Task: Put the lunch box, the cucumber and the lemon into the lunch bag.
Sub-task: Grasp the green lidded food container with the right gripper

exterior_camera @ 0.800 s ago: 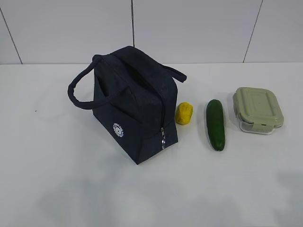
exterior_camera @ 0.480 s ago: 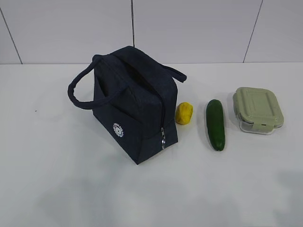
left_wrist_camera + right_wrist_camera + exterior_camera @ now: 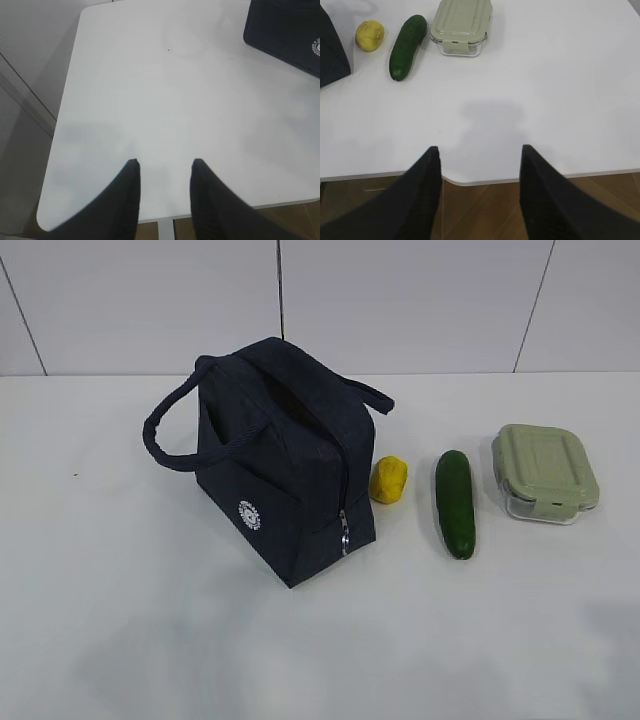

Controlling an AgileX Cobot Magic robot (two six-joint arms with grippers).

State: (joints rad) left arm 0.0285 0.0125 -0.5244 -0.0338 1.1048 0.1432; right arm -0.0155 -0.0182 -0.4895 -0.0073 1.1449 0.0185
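The navy lunch bag stands unzipped on the white table, left of centre; its corner shows in the left wrist view. To its right lie the yellow lemon, the dark green cucumber and the lunch box with its sage-green lid. The right wrist view shows the lemon, cucumber and lunch box far ahead. My left gripper is open and empty over the table's near left edge. My right gripper is open and empty over the near right edge. Neither gripper shows in the exterior view.
The white table ends at a grey tiled wall behind. Its near edge and rounded corner show in the wrist views, with wooden floor below. The bag's ring pull hangs at its near corner.
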